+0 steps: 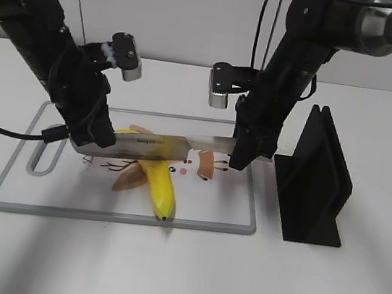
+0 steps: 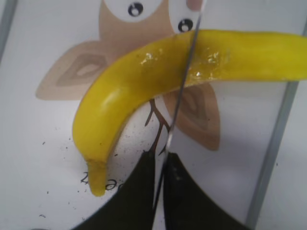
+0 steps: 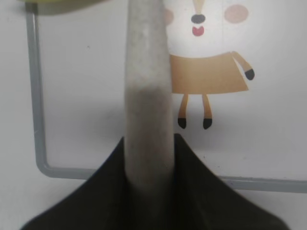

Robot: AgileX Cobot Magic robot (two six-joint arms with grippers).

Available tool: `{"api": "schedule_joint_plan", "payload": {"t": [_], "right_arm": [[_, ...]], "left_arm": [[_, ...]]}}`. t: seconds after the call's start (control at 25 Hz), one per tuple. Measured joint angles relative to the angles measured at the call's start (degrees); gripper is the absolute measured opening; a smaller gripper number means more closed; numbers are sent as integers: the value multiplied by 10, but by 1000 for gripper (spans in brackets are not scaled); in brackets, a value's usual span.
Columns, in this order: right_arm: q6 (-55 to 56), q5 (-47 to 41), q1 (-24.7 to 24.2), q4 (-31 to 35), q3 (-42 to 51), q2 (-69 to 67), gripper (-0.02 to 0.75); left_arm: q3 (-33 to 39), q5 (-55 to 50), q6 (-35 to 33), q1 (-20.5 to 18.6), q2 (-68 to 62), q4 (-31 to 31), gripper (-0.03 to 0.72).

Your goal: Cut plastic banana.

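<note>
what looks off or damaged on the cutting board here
One oddity: both pincers hold a single steel knife. The right pincer clamps its pale handle, while the left pincer pinches the blade. The blade rests across the glossy yellow plastic banana, which is scuffed there but looks uncut. Dark specks dot the white grey-rimmed cutting board.

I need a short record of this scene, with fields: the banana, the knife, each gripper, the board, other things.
banana: plastic banana lies on the board, looks uncut, with small scuffs by the blade
knife: knife is held level over the banana; in the left wrist view its edge crosses the banana, contact unclear
left gripper: left gripper is shut on the blade's tip end
right gripper: right gripper is shut on the pale handle
board: cutting board, white with grey rim and cartoon prints
other things: black stand right of the board
</note>
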State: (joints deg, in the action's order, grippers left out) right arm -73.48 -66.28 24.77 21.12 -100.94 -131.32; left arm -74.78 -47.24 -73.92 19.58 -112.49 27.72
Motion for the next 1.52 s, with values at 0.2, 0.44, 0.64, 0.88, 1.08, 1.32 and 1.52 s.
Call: {"api": "schedule_joint_plan", "payload": {"t": [0.2, 0.44, 0.64, 0.88, 1.08, 1.32, 1.52], "right_arm": [[7, 0, 2, -7, -5, -2, 179], [21, -21, 5, -19, -23, 7, 179], [30, -37, 6, -29, -52, 50, 182], [30, -43, 8, -30, -64, 122, 183], [32, -45, 8, -29, -64, 143, 183], [39, -48, 8, -23, -64, 143, 179], [59, -45, 8, -19, -64, 143, 169]], "left_arm": [[11, 17, 0, 1, 4, 4, 0], [22, 26, 0, 2, 23, 4, 0], [27, 31, 2, 4, 89, -1, 0], [27, 29, 2, 4, 179, -5, 0], [27, 21, 2, 4, 211, -7, 0], [27, 37, 14, 4, 212, -4, 153], [27, 61, 32, 4, 212, 9, 580]]}}
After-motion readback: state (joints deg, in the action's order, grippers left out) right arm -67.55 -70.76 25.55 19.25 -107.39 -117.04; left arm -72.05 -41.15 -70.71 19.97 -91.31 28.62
